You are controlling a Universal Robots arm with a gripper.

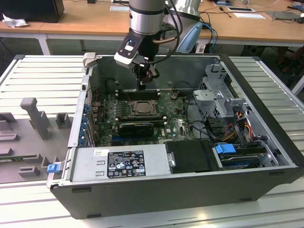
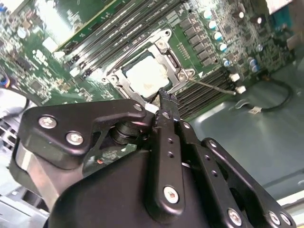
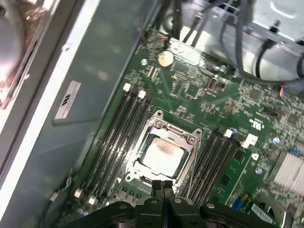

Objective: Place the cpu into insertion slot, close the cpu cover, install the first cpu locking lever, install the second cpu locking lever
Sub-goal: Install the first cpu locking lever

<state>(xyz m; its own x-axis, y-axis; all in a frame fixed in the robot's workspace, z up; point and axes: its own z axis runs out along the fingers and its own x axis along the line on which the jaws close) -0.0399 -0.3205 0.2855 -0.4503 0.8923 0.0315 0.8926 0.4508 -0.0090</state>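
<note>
cpu (image 1: 142,108), exterior view: seated in the insertion slot (image 1: 124,110) on the green motherboard (image 1: 178,124), inside the open computer case (image 1: 190,190) on the table (image 1: 33,71). Jaws hang above the board, just beside the slot, touching nothing.

Second wrist view: pale cpu (image 2: 145,76) face shows through the cut-out of the cpu cover (image 2: 183,75), which lies flat around it.

First wrist view: jaws pressed together, pinching nothing, near one edge of the cpu cover (image 3: 191,141); cpu (image 3: 161,154) sits framed inside it, between rows of black memory slots (image 3: 118,128).
</note>
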